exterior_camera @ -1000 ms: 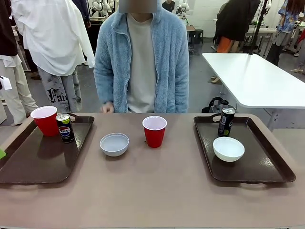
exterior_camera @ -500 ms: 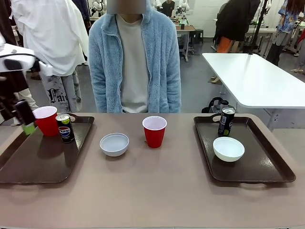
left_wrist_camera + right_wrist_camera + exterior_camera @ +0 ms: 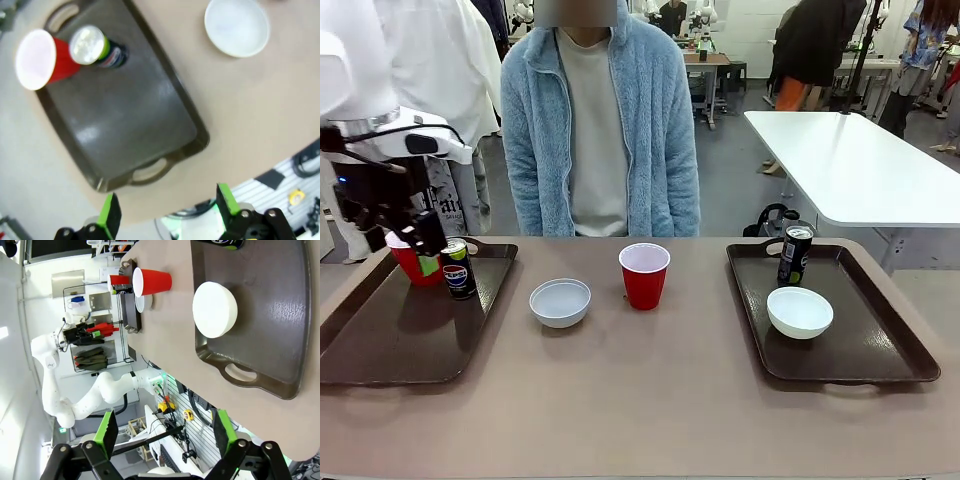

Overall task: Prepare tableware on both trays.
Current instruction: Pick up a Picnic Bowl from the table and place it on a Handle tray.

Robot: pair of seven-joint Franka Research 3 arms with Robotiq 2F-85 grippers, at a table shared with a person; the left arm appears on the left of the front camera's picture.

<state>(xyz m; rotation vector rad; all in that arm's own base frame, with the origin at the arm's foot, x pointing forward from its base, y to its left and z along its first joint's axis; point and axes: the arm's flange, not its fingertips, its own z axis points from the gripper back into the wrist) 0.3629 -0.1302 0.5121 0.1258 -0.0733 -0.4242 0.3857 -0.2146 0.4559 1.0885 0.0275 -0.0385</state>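
Left gripper [image 3: 167, 212] and right gripper [image 3: 163, 432] both gape empty, and on the tan table [image 3: 650, 410] the right tray [image 3: 885, 345] holds a white bowl [image 3: 800, 312] and black can [image 3: 795, 255], the left tray [image 3: 390, 345] a red cup [image 3: 40, 59] and Pepsi can [image 3: 457, 268], with a loose bowl [image 3: 560, 302] and second cup [image 3: 644, 275] between, and a blue-fleeced person [image 3: 600, 130] standing beyond.

1 white table [image 3: 850, 165], grey floor [image 3: 745, 195]

Bright, even indoor light falls from overhead. The front view is sharp, with short soft shadows beside the middle cup [image 3: 644, 275] and the bowl [image 3: 560, 302] on the bench [image 3: 640, 400]. The left wrist view is blurred throughout, with a pale sheen on its tray [image 3: 140, 115]. The right wrist view is crisp but bent at its edges.
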